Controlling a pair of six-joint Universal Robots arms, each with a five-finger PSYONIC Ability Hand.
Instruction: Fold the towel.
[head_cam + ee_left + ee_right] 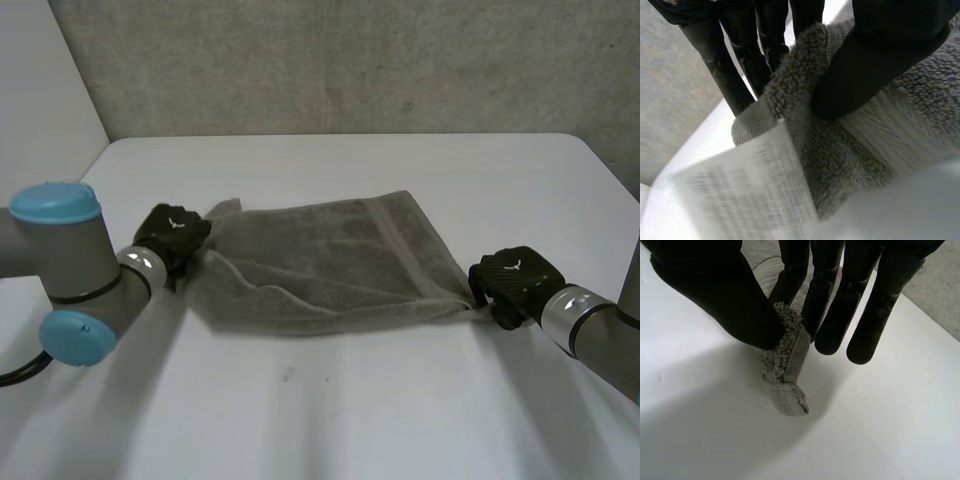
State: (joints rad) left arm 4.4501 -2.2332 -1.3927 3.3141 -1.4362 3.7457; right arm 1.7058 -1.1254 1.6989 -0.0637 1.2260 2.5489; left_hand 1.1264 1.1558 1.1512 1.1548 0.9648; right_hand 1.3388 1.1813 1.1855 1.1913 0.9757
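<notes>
I see the grey towel point(330, 260) in the middle of the white table point(330, 420). It is pulled out between the left hand point(172, 235) and the right hand point(515, 280), which are well apart. The towel has big wrinkles on its left side. A flat band point(400, 245) runs across it near its right end.

The left hand is at the towel's near left corner. In the left wrist view its thumb point(875, 60) lies on top of the fluffy cloth and its fingers point(732, 70) are on the other side. The towel's edge is pinched between them.

The right hand is at the towel's near right corner. In the right wrist view the thumb and one finger squeeze that corner tight. A little tip of cloth pokes out under the pinch, down by the table. I cannot tell if the tip touches the table. The other fingers of this hand point straight out beside it and hold nothing.

Past the far edge of the table I see a grey wall point(350, 60)
</notes>
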